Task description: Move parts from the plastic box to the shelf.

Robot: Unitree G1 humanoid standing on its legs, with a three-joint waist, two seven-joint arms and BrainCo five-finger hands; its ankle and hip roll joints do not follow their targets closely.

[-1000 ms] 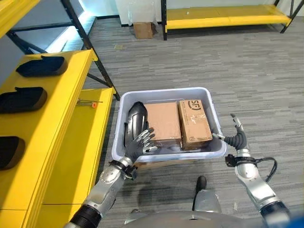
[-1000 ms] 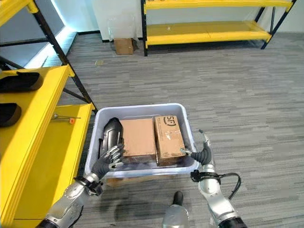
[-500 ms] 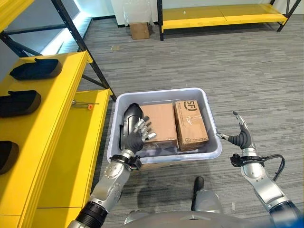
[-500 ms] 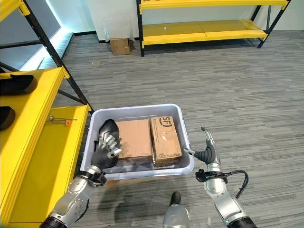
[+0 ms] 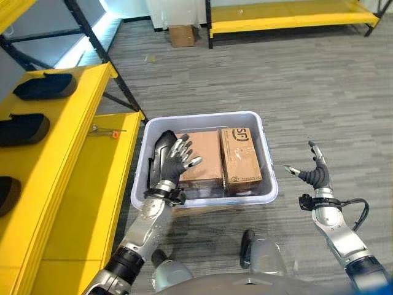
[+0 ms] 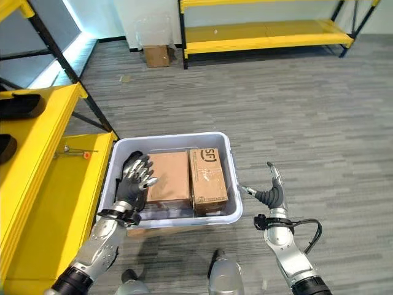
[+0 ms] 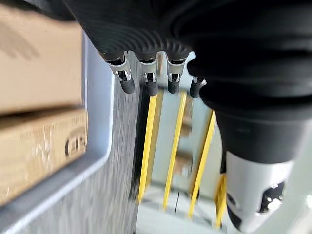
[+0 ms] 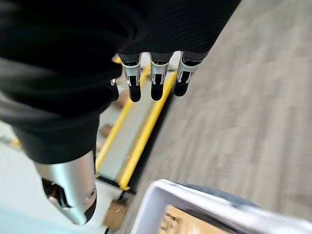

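Left hand [image 5: 174, 161] raised over the left end of the plastic box [image 5: 267, 178], fingers spread and straight, gripping nothing. Just behind it, a black part [image 5: 158, 152] lying against the box's left wall; whether the palm touched it could not be told. Beside the part, two cardboard boxes [image 5: 221, 157] packed side by side, taking up the rest of the box floor up to the right wall. Right hand [image 5: 314, 174] held in the air to the right of the box, apart from its rim, fingers open and thumb out, holding nothing.

Yellow shelf [image 5: 73, 141] just left of the box, its edge running close along the box's left side. Three more black parts [image 5: 24, 129] set in a row on its upper level. Lower level bare except for a small tool [image 5: 105, 130] near the far end. Open grey floor [image 5: 307, 86] right of and beyond the box, reaching to a second yellow shelf [image 5: 288, 12] at the far wall, with a small carton [image 5: 181, 35] on the floor near it.
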